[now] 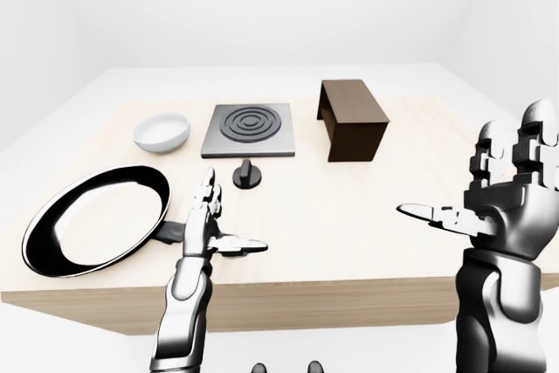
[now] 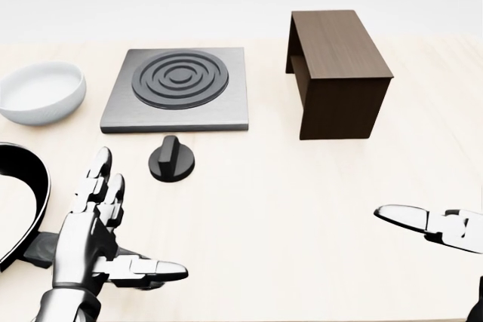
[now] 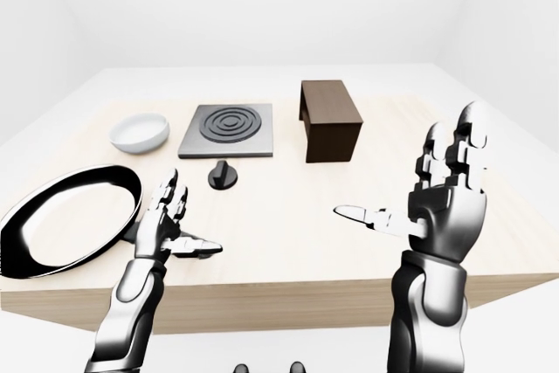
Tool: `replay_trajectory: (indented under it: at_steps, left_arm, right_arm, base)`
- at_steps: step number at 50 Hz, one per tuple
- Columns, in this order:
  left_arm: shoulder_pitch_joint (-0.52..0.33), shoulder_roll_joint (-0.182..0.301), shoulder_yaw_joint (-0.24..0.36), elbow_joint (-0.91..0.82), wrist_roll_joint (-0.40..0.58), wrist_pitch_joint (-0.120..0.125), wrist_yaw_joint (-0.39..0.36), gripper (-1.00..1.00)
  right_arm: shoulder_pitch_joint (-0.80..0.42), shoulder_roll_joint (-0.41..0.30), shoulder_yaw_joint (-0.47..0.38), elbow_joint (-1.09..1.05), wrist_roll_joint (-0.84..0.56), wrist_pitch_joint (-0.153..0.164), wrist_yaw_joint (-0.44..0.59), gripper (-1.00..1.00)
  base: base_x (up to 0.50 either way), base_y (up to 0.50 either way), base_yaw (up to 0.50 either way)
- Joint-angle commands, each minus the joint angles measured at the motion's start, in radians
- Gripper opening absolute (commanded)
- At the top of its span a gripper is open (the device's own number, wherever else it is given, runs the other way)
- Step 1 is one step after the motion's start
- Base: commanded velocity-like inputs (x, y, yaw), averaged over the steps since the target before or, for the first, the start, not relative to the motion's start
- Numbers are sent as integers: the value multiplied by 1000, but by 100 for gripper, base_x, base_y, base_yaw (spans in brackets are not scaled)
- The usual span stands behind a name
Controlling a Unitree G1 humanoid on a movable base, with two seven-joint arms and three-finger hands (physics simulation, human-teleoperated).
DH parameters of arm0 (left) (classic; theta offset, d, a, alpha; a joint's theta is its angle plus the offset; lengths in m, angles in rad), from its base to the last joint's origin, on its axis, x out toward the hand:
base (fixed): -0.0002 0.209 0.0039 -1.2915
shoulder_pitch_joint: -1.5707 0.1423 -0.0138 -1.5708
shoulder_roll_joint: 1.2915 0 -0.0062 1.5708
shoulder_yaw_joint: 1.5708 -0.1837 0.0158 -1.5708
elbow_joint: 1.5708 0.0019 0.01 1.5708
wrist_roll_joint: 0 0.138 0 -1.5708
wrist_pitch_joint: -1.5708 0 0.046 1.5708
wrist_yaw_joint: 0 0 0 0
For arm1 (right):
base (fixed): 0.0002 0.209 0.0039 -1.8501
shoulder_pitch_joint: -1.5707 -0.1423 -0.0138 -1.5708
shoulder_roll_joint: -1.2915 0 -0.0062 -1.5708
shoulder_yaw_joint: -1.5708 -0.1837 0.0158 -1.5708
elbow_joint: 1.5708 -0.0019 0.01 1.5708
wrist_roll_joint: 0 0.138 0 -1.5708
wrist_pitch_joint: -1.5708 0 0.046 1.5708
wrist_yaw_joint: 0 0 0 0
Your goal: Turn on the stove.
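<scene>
Plain white room, light wood tabletop. Stove sits top-centre in the head view; its black knob lies just below the plate's lower edge, grip bar pointing up-view. Left hand fingers spread, holding nothing, down-left of the knob and clearly nearer. Right hand raised, splayed, empty, well apart; head view crops it to a thumb. Pan handle sits partly behind the left hand.
</scene>
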Motion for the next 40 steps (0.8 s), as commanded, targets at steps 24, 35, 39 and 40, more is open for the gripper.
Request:
replay_trajectory:
  at_steps: [24, 35, 39, 40]
  left_arm:
    - [16, -3, -18, -8, 19, -23, -11, 100]
    - [11, -5, -20, 25, 25, -45, -12, 100]
    - [10, -5, -23, 30, 28, -50, -12, 100]
    - [11, -5, -23, 29, 27, -49, -13, 100]
  right_arm:
    - [13, 6, -12, -16, 15, 0, 5, 100]
    - [16, 8, -11, -18, 14, 0, 5, 100]
    - [17, 9, -9, -14, 11, 0, 5, 100]
    - [19, 10, -10, -17, 13, 0, 5, 100]
  base:
    - [33, 0, 0]
    - [33, 0, 0]
    - [33, 0, 0]
    - [33, 0, 0]
